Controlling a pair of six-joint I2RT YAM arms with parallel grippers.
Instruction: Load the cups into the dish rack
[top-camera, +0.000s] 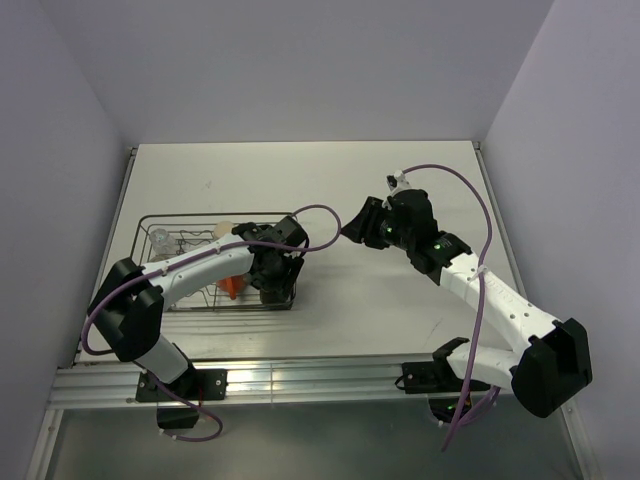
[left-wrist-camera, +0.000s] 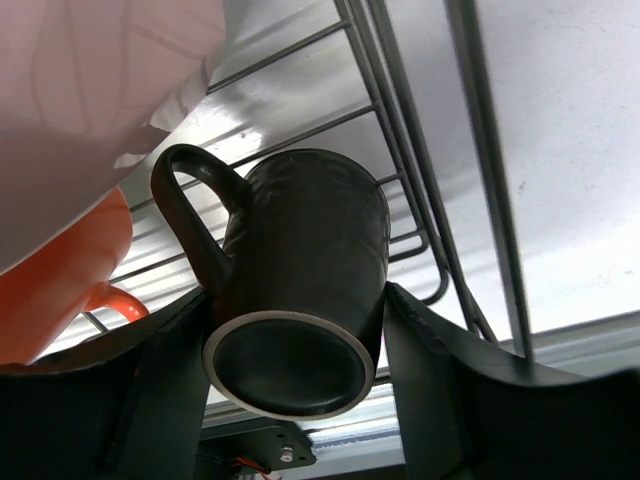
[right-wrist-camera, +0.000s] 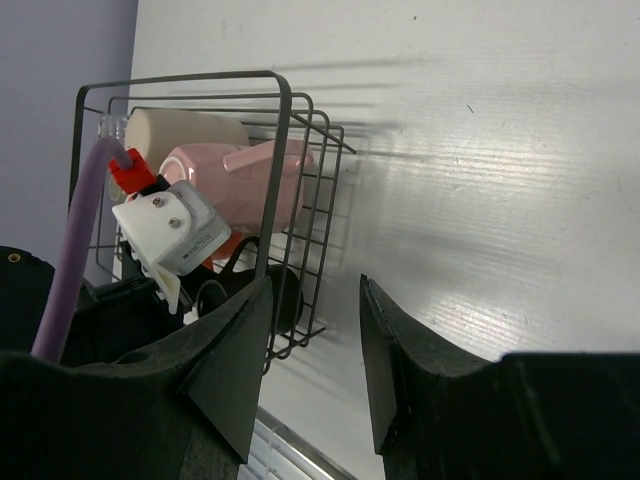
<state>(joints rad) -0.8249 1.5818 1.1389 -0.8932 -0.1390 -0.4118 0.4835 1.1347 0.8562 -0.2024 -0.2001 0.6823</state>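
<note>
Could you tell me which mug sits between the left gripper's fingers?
The dark mug, standing in the rack; the orange mug and pink mug lie beside it, outside the left gripper.

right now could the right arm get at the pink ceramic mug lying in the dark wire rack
Probably not cleanly. The right gripper hangs open off one end of the dark wire rack, but the left gripper, around the dark brown mug there, sits between it and the pink mug.
</note>
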